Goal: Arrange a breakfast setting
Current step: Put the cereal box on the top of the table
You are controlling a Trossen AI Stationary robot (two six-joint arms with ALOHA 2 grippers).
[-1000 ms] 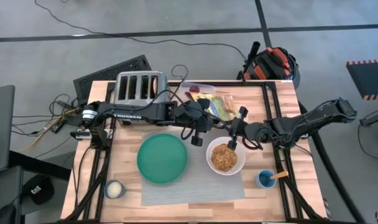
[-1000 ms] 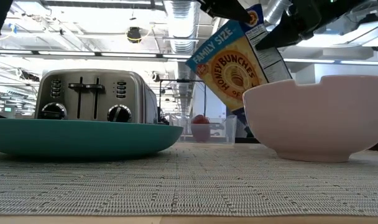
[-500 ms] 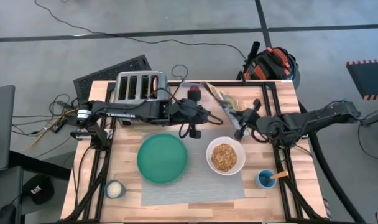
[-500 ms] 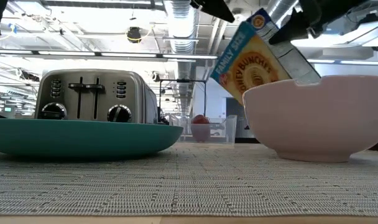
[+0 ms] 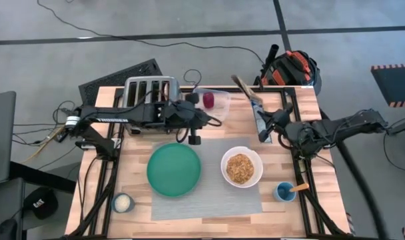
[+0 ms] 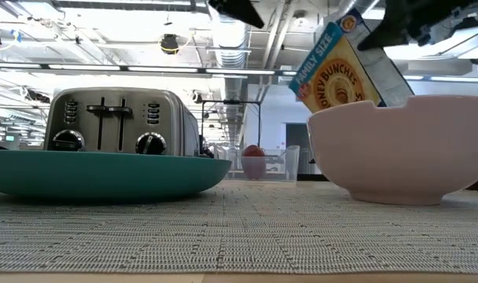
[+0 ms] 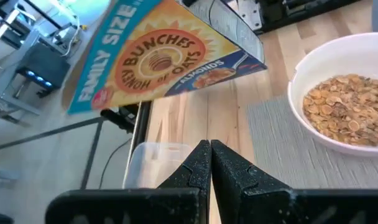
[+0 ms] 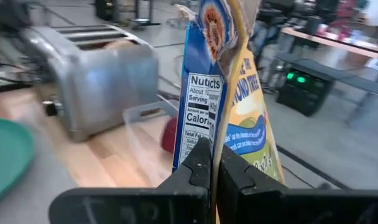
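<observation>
1. Closest to the front edge of the wooden table (image 5: 136, 150) sit a small grey-blue cup with something white in it on the left and a little blue cup (image 5: 284, 192) with something orange in it on the right.
2. The grey placemat (image 5: 216, 197) lies in the middle. On it, the teal-green plate (image 5: 174, 170) sits empty on the left, and the white bowl (image 5: 241, 167), full of cereal flakes (image 7: 347, 109), sits on the right, just beside the plate but not touching.
3. Behind the bowl, the right gripper (image 5: 264, 131) is clamped on a Honey Bunches of Oats cereal box (image 6: 345, 67). It holds the box tilted and lifted off the table, up near the back right corner.
4. The left gripper (image 5: 193, 138) hovers just behind the plate with its fingers (image 7: 198, 168) pressed together and nothing between them.
5. At the back, a chrome four-slot toaster (image 5: 151, 95) stands on the left, with what looks like a tan bread (image 5: 165, 89) poking out of one slot.
6. To the right of the toaster is a clear plastic container (image 5: 212, 100) holding a dark-red fruit (image 5: 209, 100).
7. Beyond the table there's a red-and-black backpack (image 5: 292, 68) on the floor.
</observation>
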